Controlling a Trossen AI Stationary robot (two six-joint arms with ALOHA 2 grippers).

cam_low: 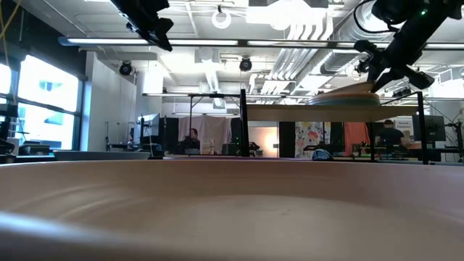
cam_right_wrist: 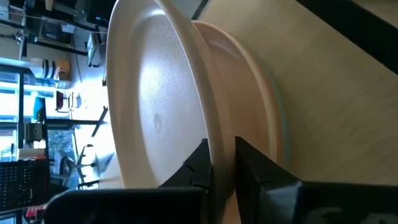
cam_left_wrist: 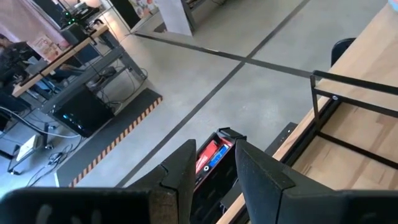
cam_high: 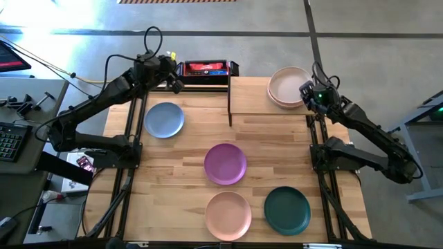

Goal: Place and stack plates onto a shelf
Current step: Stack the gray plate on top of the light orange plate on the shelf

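On the light-wood shelf (cam_high: 252,97) at the far right lies a small stack of plates (cam_high: 287,88). Its top plate is beige (cam_right_wrist: 155,106) and a pinkish plate (cam_right_wrist: 249,93) lies under it. My right gripper (cam_high: 309,93) is shut on the beige plate's rim at the stack's right side. My left gripper (cam_high: 173,75) hangs open in the air at the far left with nothing between its fingers (cam_left_wrist: 180,180). Blue (cam_high: 164,120), purple (cam_high: 225,164), peach (cam_high: 228,215) and dark teal (cam_high: 286,210) plates lie flat on the table. My right gripper pinches the beige plate's rim (cam_right_wrist: 219,146) on the side toward the table's right edge, one finger on the plate's upper face and one under the rim. The fingers slant down from the right. The plate lies on the pinkish plate, its held side (cam_low: 362,88) a little raised.
A red-and-black box (cam_high: 205,69) stands at the far edge, left of the shelf and just beside my left gripper. The shelf's left half is bare board. In the low view the peach plate's rim (cam_low: 232,210) fills the foreground. People sit at desks in the room behind.
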